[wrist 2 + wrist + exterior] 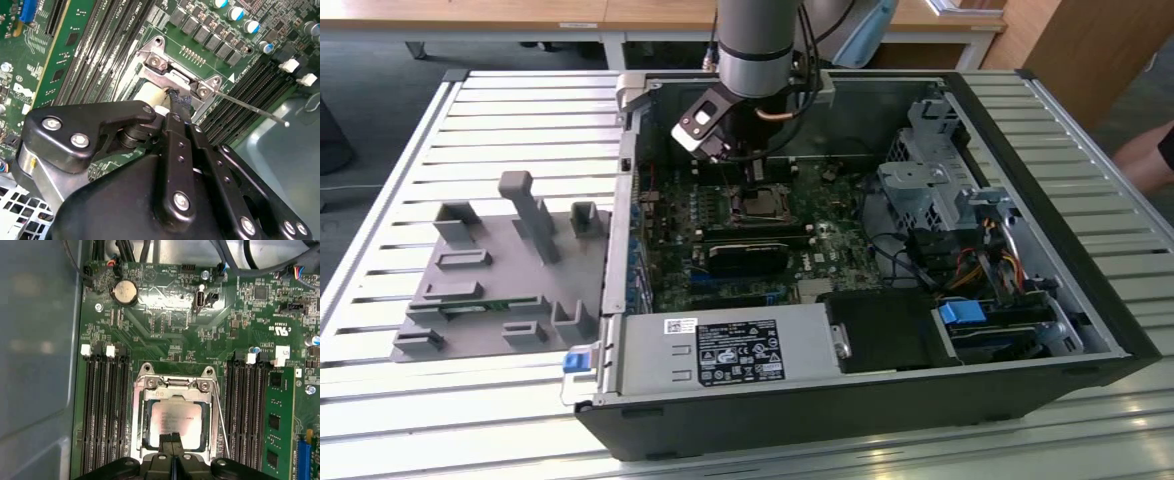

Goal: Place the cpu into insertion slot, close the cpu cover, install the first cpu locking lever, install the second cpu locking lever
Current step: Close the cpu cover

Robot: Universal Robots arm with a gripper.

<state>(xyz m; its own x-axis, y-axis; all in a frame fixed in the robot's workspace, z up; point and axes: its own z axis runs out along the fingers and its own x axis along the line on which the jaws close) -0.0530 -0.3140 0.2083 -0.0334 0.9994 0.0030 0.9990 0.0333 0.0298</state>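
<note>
The hand (172,440) has its two black fingers pressed together with only a thin seam between them, and their tips sit over one edge of the insertion slot (135,430). In that slot lies the cpu (175,416), a flat square with a pale silver-beige face, framed by the silvery cpu cover (176,395) lying flat over it. A thin wire locking lever (220,422) runs along the slot's side. Around the slot spreads the green motherboard (165,325), inside an open black computer case (854,420) on the slatted metal table (520,110).
</note>
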